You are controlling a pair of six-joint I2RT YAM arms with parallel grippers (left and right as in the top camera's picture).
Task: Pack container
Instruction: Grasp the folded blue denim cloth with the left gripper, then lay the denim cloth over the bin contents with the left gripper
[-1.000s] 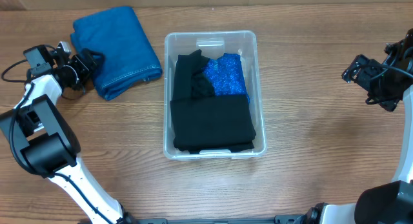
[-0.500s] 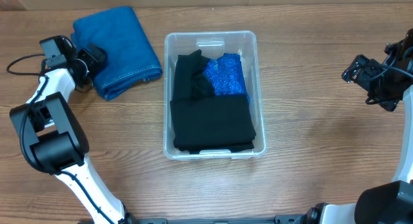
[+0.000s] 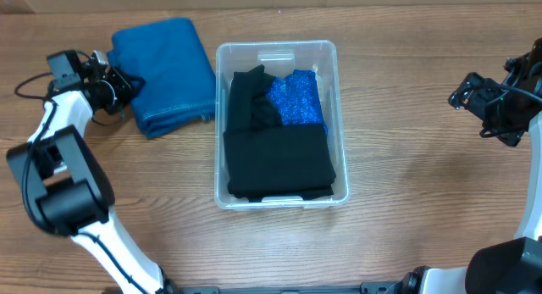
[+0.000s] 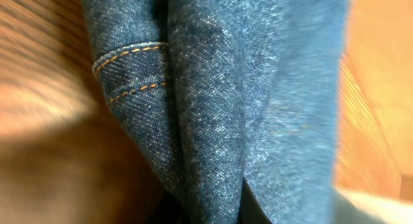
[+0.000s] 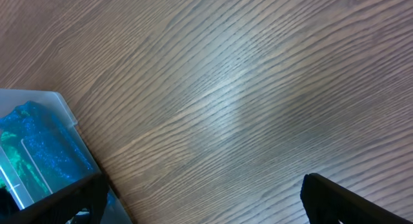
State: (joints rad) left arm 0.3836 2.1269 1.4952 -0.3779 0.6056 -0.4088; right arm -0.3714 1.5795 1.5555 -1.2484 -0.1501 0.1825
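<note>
The folded denim [image 3: 165,69] has slid right toward the clear container [image 3: 218,124] at mid-frame, which holds a black cloth [image 3: 275,158]. The left gripper [image 3: 121,85] is at the denim's left edge, grip unclear. The right gripper [image 3: 470,108] gapes empty. Fetching step; next, lift the denim over the rim

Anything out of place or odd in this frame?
Nothing spilled or damaged. The folded blue denim cloth lies askew outside the clear plastic bin, left gripper gripping its edge. Inside, the black folded cloth's upper part is rumpled.
</note>
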